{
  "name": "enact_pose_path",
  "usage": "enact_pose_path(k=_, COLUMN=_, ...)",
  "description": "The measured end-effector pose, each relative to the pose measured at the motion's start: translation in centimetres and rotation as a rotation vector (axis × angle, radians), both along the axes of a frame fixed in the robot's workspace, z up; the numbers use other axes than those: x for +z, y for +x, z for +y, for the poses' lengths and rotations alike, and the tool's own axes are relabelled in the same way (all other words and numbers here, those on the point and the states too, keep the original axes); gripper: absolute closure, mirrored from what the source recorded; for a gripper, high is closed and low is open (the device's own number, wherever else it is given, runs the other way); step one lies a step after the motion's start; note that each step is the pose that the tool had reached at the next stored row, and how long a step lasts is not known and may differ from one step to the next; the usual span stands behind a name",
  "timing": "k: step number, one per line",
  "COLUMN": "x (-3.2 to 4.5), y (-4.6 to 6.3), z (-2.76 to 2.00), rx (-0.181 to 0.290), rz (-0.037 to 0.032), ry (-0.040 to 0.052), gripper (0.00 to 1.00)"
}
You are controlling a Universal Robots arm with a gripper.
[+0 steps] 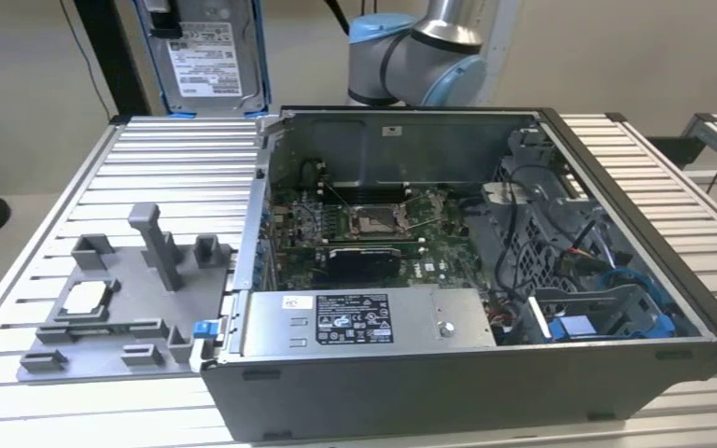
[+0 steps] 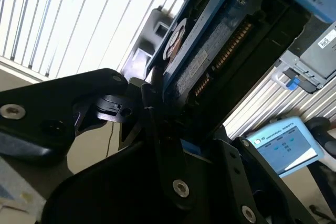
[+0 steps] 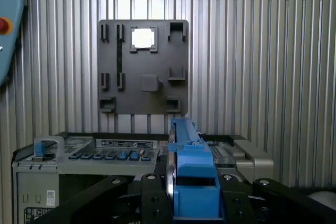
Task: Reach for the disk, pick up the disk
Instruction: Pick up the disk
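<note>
As the gripper (image 3: 193, 196) clamps the disk (image 3: 190, 158), a ribbed table (image 3: 262, 77) lies beneath.

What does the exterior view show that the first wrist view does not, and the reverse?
Exterior view: the arm's joints, the motherboard in the open computer case, the white label on the disk. First wrist view: black fingers clamped on the disk's blue bracket, a teach pendant with red button. Both: the disk, the case, the grey fixture plate holding a silver chip.

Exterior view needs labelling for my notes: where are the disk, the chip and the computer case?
disk (image 1: 209, 61), exterior view, on its white label.
chip (image 1: 85, 297), exterior view, on its top face.
computer case (image 1: 458, 392), exterior view, on its near outer wall.
</note>
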State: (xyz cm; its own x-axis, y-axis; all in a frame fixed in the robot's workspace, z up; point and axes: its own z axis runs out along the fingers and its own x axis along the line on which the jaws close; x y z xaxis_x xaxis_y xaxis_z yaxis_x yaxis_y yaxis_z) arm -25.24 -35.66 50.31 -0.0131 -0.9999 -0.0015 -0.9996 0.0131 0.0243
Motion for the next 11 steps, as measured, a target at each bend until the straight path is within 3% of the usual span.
enact_pose_path(k=11, x=-0.01, y=3.4, z=0.0, rx=0.0, rz=-0.0001, ry=0.0001, gripper=1.0)
